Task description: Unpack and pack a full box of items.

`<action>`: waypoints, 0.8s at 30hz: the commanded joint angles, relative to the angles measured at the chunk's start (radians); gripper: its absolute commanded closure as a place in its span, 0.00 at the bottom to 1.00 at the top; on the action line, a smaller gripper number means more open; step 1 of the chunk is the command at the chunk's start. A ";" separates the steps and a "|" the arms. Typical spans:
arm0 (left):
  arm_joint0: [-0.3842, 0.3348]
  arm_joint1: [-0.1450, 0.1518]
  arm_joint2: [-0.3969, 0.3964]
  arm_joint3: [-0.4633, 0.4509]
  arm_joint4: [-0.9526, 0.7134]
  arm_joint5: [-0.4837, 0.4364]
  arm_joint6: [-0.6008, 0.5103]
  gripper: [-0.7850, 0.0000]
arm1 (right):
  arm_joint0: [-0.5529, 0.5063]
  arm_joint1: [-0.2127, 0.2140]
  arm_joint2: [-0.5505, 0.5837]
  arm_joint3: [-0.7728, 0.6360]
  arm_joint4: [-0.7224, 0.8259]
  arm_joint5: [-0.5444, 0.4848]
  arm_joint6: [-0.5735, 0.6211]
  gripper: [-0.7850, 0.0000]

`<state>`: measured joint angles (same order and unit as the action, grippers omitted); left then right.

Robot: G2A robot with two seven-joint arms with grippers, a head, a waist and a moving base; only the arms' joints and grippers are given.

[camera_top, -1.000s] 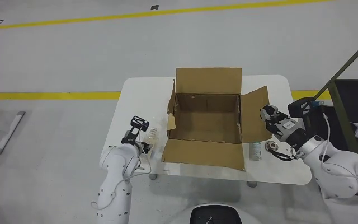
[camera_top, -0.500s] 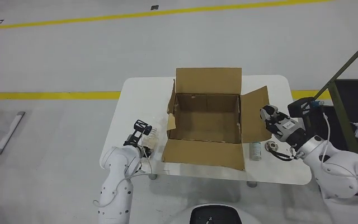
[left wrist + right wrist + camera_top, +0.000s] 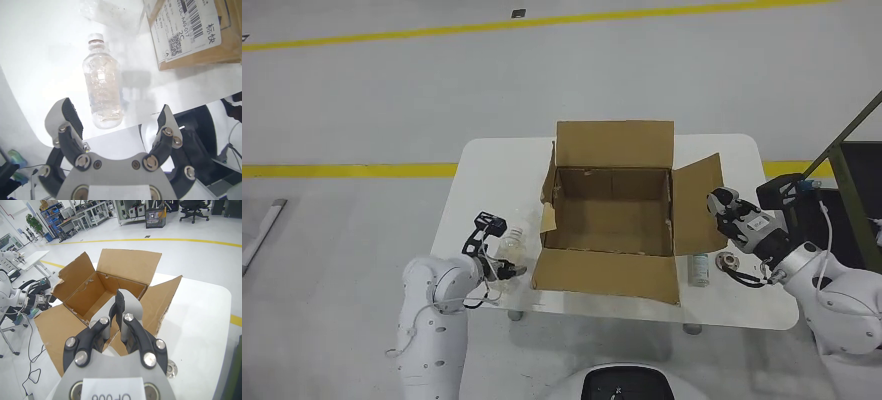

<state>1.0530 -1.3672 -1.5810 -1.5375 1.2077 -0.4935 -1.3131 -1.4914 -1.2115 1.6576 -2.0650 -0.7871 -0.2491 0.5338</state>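
An open cardboard box (image 3: 612,205) stands in the middle of the white table (image 3: 492,170), its flaps folded out and its inside bare. A clear plastic bottle (image 3: 102,85) lies on its side on the table beside the box's labelled front flap (image 3: 189,37). My left gripper (image 3: 117,111) is open at the table's near edge, just behind the bottle's base, not touching it; in the top view the left gripper (image 3: 500,255) sits by the bottle (image 3: 513,240). My right gripper (image 3: 120,302) is shut and empty, held above the box's right flap (image 3: 697,205).
A small bottle or can (image 3: 699,268) lies on the table right of the box, with a round metal piece (image 3: 171,367) near it. A clear plastic pack (image 3: 113,15) lies beyond the bottle's cap. A dark frame (image 3: 852,160) stands off the table's right edge.
The left arm's elbow has swung out to the left and its gripper has dropped closer to the bottle. The right arm and the box have not moved.
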 commanded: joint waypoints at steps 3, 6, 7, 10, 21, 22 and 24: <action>-0.052 0.008 0.011 0.102 0.004 -0.001 0.002 0.00 | 0.000 0.000 0.000 0.000 0.000 0.000 0.000 1.00; -0.083 0.014 0.032 0.166 0.053 0.008 0.040 0.00 | 0.000 0.000 0.000 0.000 0.000 0.000 0.000 1.00; -0.094 0.015 0.037 0.188 0.054 0.010 0.051 0.00 | 0.000 0.000 0.000 0.000 0.000 0.000 0.000 1.00; -0.125 0.019 0.053 0.245 0.076 0.017 0.065 0.00 | 0.000 0.000 0.000 0.000 0.000 0.000 0.000 1.00; -0.200 0.027 0.113 0.385 0.077 0.021 0.085 0.00 | 0.000 0.000 0.000 0.000 0.000 0.000 0.000 1.00; -0.204 0.028 0.120 0.393 0.078 0.023 0.085 0.00 | 0.000 0.000 0.000 0.000 0.000 0.000 0.000 1.00; -0.212 0.029 0.132 0.410 0.078 0.024 0.087 0.00 | 0.000 0.000 0.000 0.000 0.000 0.000 0.000 1.00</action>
<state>0.8455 -1.3391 -1.4561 -1.1368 1.2845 -0.4698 -1.2278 -1.4914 -1.2115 1.6576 -2.0650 -0.7871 -0.2491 0.5338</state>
